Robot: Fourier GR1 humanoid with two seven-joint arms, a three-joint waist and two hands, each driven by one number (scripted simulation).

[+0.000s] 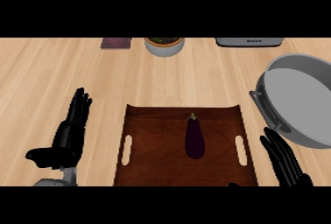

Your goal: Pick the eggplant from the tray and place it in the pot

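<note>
Where tray (155,144) sits (eggplant (195,140) lengthwise inside), counter (65,74) light wood.

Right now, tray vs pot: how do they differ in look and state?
Shape: the tray is a flat, dark brown rectangle; the pot is round, grey and deep.
Contents: the tray holds the eggplant, lying lengthwise near its middle; the pot shows nothing inside.
Place: the tray sits at the centre; the pot sits to its right, partly cut off by the view's edge.
Shared: both rest on the wooden counter.
</note>
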